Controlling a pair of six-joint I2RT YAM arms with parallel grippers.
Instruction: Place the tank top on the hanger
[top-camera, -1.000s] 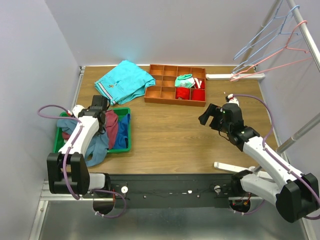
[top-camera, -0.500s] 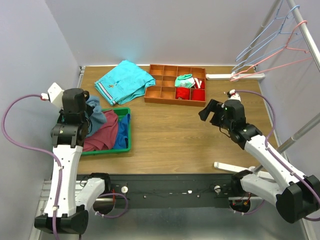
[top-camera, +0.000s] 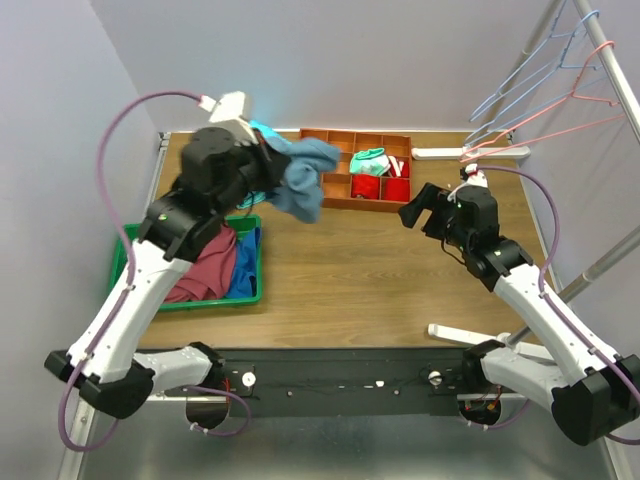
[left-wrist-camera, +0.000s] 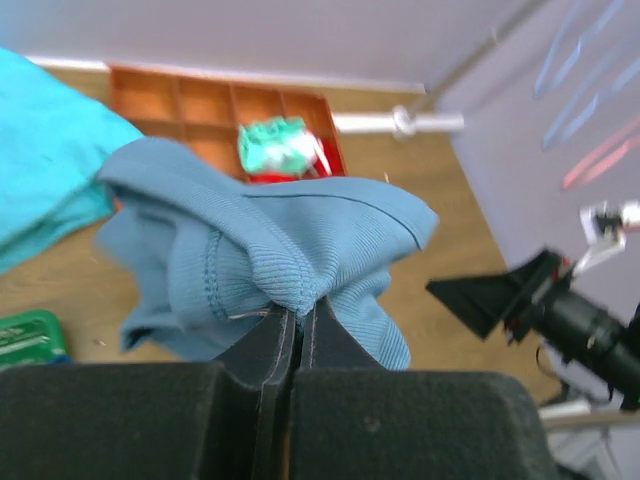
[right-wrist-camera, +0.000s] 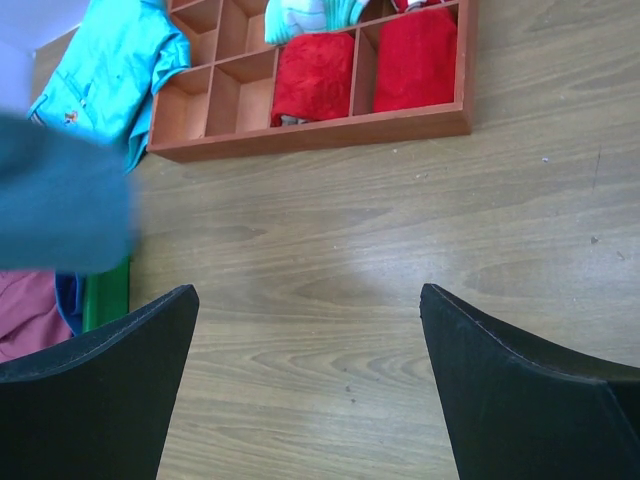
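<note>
The steel-blue tank top hangs bunched in the air over the back left of the table, in front of the orange tray. My left gripper is raised and shut on a fold of it. The left wrist view shows the ribbed cloth pinched between the closed tips of that gripper. My right gripper hovers over the table's right half, open, with only bare wood between its fingers. The pink hanger hangs on the rack at the top right, apart from both grippers.
A green bin at the left holds a maroon shirt and other cloth. A turquoise shirt lies at the back left. The orange divided tray holds red and green items. Light blue hangers hang beside the pink one.
My left arm has swung up and to the right from the green bin, lifting the tank top out and carrying it over the back of the table. The right gripper has barely moved.
</note>
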